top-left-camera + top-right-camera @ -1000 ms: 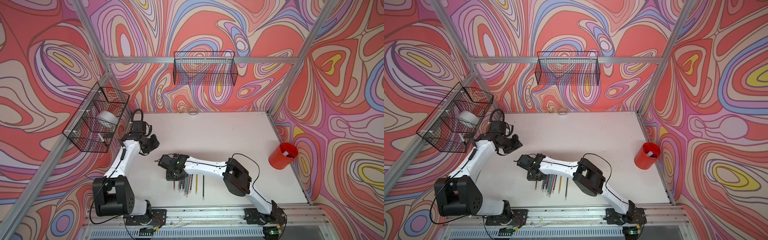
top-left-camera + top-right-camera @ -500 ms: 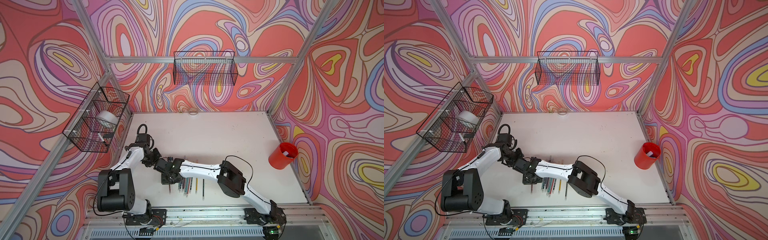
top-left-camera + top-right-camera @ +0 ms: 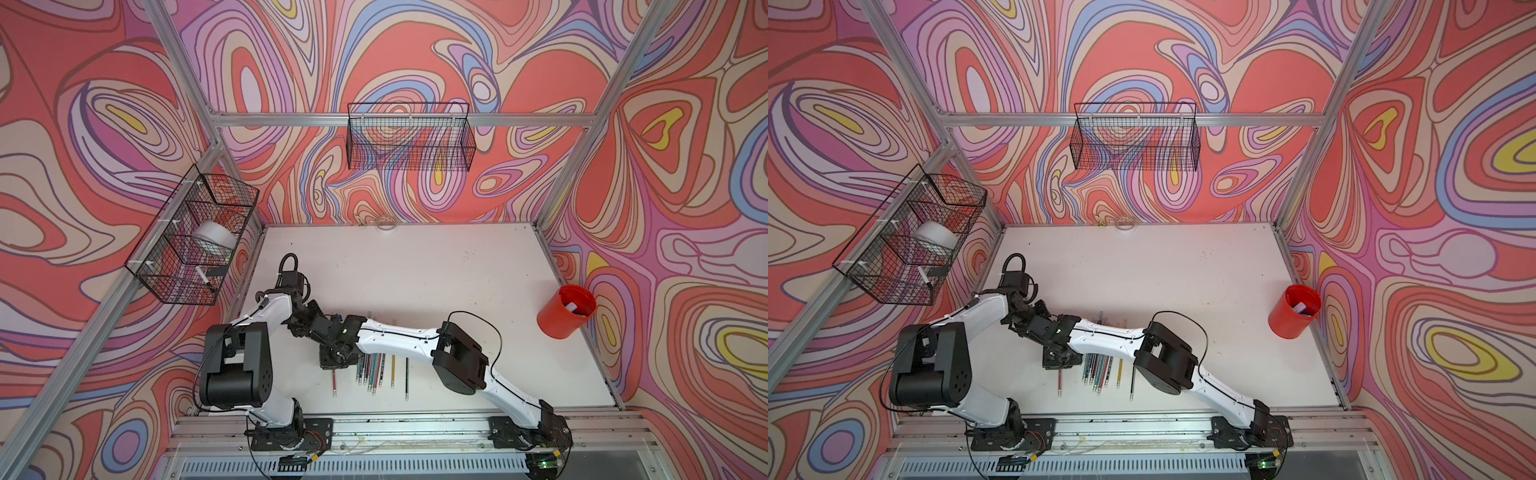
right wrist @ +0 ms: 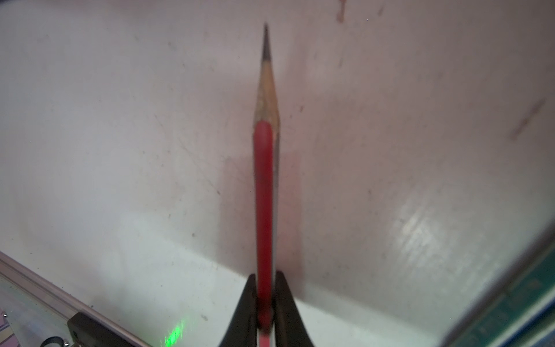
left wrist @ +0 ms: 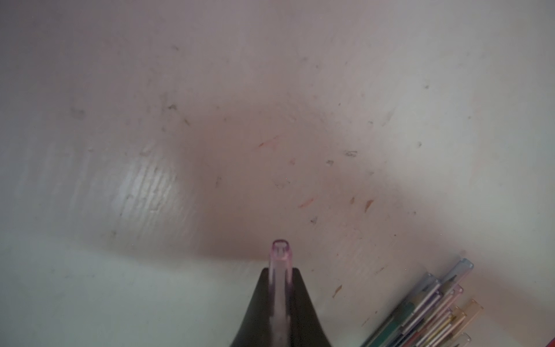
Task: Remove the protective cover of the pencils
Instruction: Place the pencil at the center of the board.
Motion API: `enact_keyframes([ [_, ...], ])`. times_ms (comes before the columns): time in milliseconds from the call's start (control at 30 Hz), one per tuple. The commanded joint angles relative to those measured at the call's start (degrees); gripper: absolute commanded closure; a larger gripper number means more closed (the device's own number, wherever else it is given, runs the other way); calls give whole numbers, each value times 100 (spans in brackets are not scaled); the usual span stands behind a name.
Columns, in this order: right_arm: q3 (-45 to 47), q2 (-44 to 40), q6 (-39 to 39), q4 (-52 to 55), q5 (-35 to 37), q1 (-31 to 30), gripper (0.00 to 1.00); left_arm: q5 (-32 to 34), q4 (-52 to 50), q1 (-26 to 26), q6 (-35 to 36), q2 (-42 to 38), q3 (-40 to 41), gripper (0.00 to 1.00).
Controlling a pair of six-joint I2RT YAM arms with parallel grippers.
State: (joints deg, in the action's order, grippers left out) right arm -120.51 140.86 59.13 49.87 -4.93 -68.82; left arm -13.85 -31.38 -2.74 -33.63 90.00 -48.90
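In the left wrist view my left gripper point(image 5: 280, 272) is shut on a pale lavender protective cover point(image 5: 281, 255), whose closed end sticks out past the black fingers. My right gripper point(image 4: 265, 275) is shut on a red pencil point(image 4: 264, 180); its sharpened tip is bare and points away over the table. In both top views the two grippers point(image 3: 313, 324) point(image 3: 336, 359) meet at the front left of the table. Beside them lies the row of pencils point(image 3: 374, 368) point(image 3: 1100, 368). Several pencils point(image 5: 426, 312) wear translucent covers.
A red cup point(image 3: 567, 311) point(image 3: 1295, 311) stands at the table's right edge. Wire baskets hang on the left wall point(image 3: 191, 245) and on the back wall point(image 3: 409, 137). A clear ring point(image 3: 385, 222) lies at the back. The aluminium front rail point(image 4: 45, 288) runs close to the right gripper.
My left arm has swung from the back left in toward the right gripper, and now they are side by side. The right gripper has shifted slightly left.
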Motion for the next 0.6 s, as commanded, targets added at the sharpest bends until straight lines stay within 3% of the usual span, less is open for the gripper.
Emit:
enact_keyframes([
  [0, 365, 293, -47, 557, 5, -18, 86, 151, 44, 63, 24, 174, 66, 100],
  [200, 38, 503, 18, 571, -81, 59, 88, 192, 27, 237, 59, 578, -171, 100],
  [567, -224, 393, -162, 734, 26, 61, 79, 473, -172, 379, 101, 729, -318, 97],
])
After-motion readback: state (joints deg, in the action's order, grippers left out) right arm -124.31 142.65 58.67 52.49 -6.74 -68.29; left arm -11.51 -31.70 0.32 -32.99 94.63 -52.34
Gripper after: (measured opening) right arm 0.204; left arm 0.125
